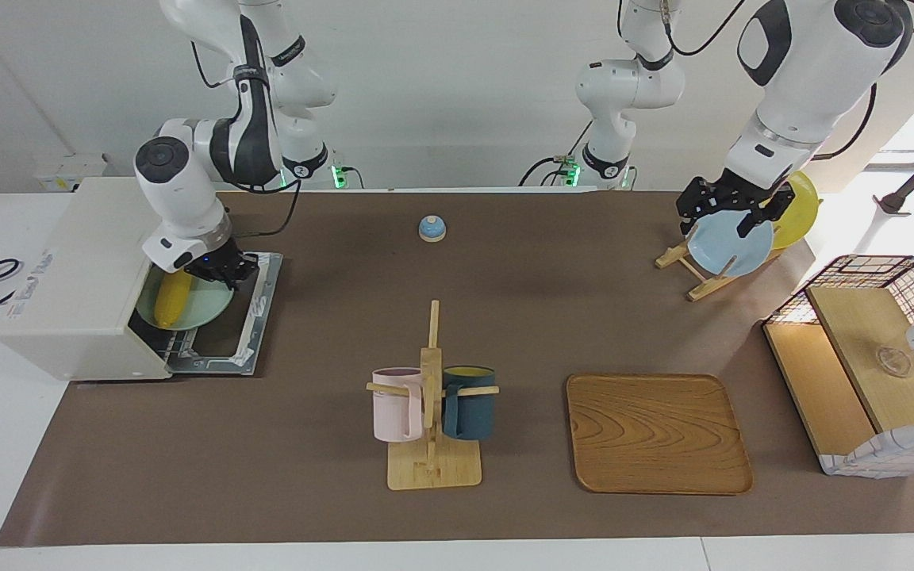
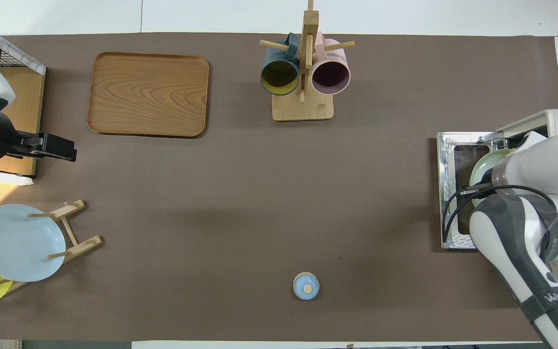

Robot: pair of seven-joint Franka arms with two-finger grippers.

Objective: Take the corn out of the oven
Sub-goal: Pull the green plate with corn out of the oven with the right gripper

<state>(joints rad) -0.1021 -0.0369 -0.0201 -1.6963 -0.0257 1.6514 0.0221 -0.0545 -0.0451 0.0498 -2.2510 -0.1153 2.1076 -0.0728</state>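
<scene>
The off-white oven [image 1: 76, 270] stands at the right arm's end of the table, its glass door [image 1: 255, 317] folded down flat. The yellow corn [image 1: 172, 298] lies on a pale green plate [image 1: 207, 305] that sticks out of the oven mouth over the door. My right gripper [image 1: 227, 271] is down at the plate's rim on the side nearer the robots, shut on it. In the overhead view the right arm hides the corn; only a part of the plate [image 2: 483, 167] shows. My left gripper [image 1: 731, 212] is open and empty, raised between the plate rack and the tray.
A wooden rack [image 1: 699, 277] holds a blue plate [image 1: 731, 246] and a yellow plate [image 1: 798, 210]. A mug stand [image 1: 433, 444] with a pink mug and a dark blue mug, a wooden tray [image 1: 655, 432], a wire-framed shelf box [image 1: 862, 365] and a small blue bell [image 1: 432, 228] are on the table.
</scene>
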